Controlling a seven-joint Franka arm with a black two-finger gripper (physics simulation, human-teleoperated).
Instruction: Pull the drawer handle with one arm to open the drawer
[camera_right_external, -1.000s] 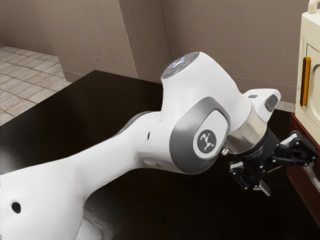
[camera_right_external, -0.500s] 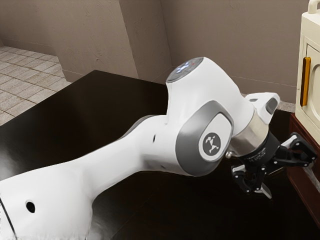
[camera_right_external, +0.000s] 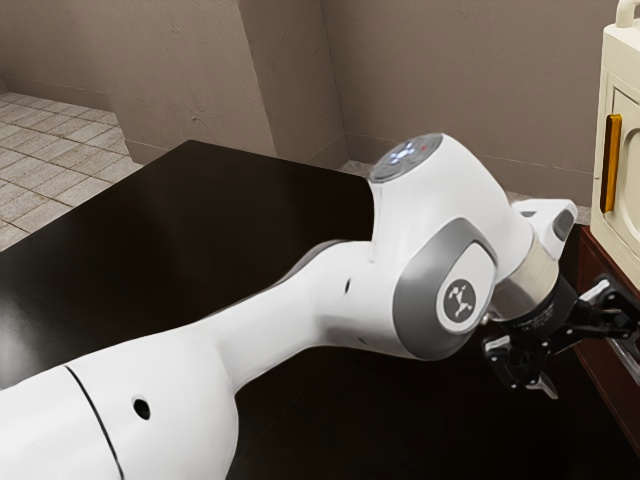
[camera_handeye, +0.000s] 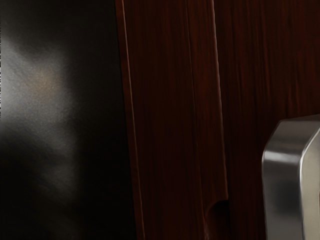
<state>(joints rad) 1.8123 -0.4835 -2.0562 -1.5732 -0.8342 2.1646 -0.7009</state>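
My gripper (camera_right_external: 592, 368) is at the lower right of the exterior view, its two black fingers spread wide apart, facing the dark red wooden cabinet (camera_right_external: 597, 262). In the wrist view, the reddish-brown wooden front (camera_handeye: 165, 120) runs up and down with a thin vertical seam. A shiny metal handle (camera_handeye: 283, 187) with a bevelled corner stands out from the wood, close to my hand. Whether a finger touches the handle cannot be told.
Above the wooden cabinet is a cream-coloured unit (camera_right_external: 619, 90) with an amber upright handle (camera_right_external: 611, 165). A glossy black tabletop (camera_right_external: 190, 230) extends beneath my arm. Behind it are brown walls (camera_right_external: 430, 70) and a tiled floor (camera_right_external: 50, 160).
My arm and hand have moved toward the exterior view's right and slightly down, closer to the cabinet. The fingers remain spread, and the amber handle has not moved.
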